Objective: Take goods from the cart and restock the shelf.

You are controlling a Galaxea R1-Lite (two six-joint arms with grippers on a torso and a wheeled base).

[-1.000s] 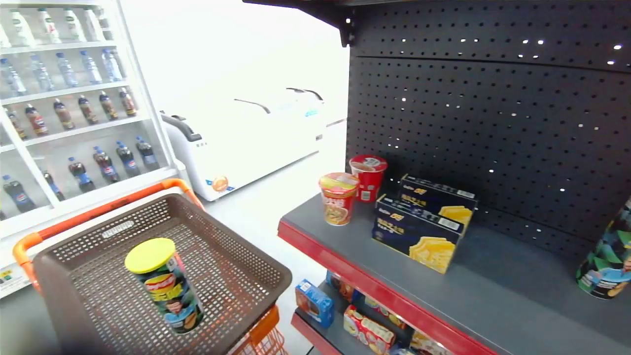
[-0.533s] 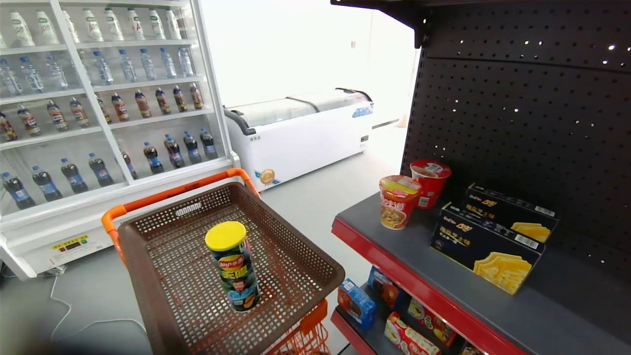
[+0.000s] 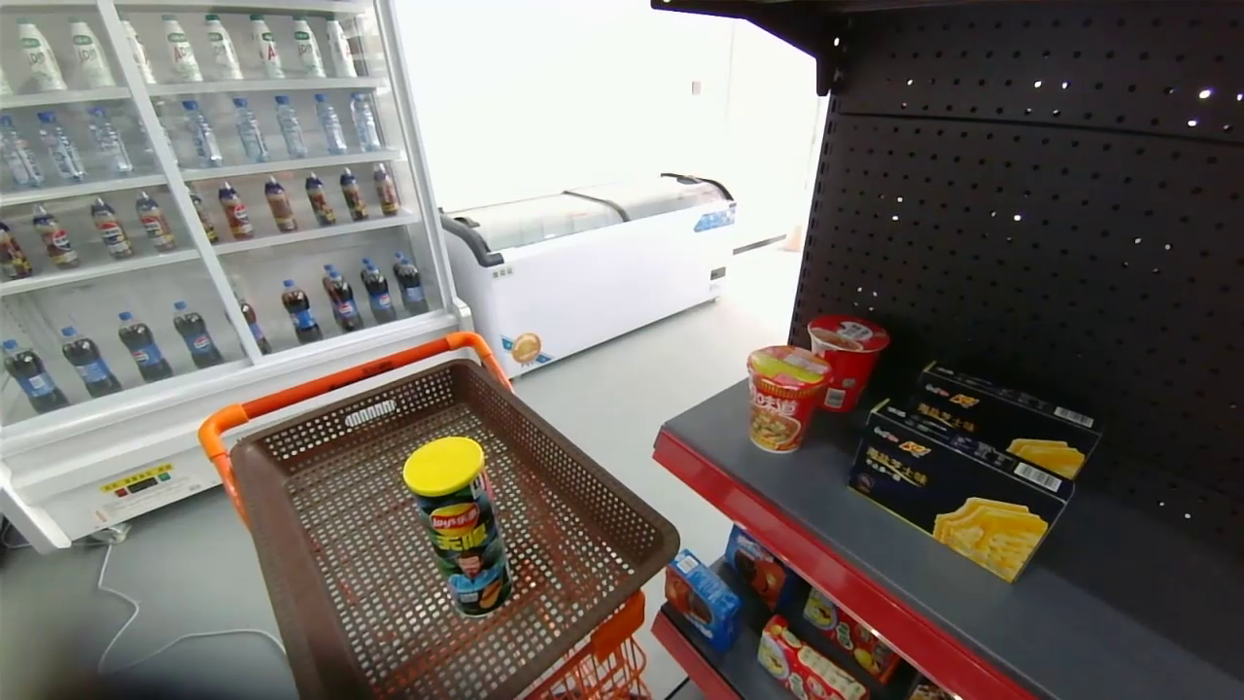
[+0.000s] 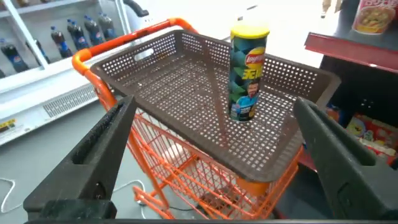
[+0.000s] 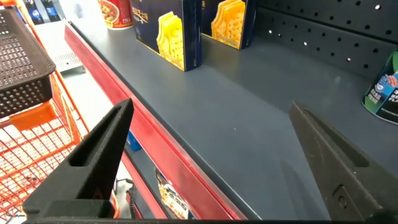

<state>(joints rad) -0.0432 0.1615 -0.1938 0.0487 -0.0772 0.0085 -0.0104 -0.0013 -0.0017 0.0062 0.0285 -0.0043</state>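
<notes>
A tall chip can (image 3: 459,525) with a yellow lid stands upright in the brown basket (image 3: 292,439) of the orange cart. In the left wrist view my left gripper (image 4: 217,162) hangs open just outside the basket's (image 4: 155,56) near rim, with the can (image 4: 249,71) beyond it and nothing between the fingers. My right gripper (image 5: 217,162) is open above the grey shelf board (image 5: 249,106), holding nothing. On the shelf (image 3: 875,574) stand two cup noodles (image 3: 785,397) and two dark boxes (image 3: 957,486). A second chip can (image 5: 384,87) stands on the board beyond the right gripper.
A glass-door drinks fridge (image 3: 194,194) and a white chest freezer (image 3: 593,262) stand behind the cart. The shelf has a red front edge (image 5: 155,124) and a black pegboard back (image 3: 1020,243). Packaged goods (image 3: 705,608) fill the lower shelf. The cart's basket corner (image 5: 25,68) is close to the shelf.
A second ago the head view swung left, bringing the cart toward the middle and shifting the shelf right. The can and shelf goods have kept their places.
</notes>
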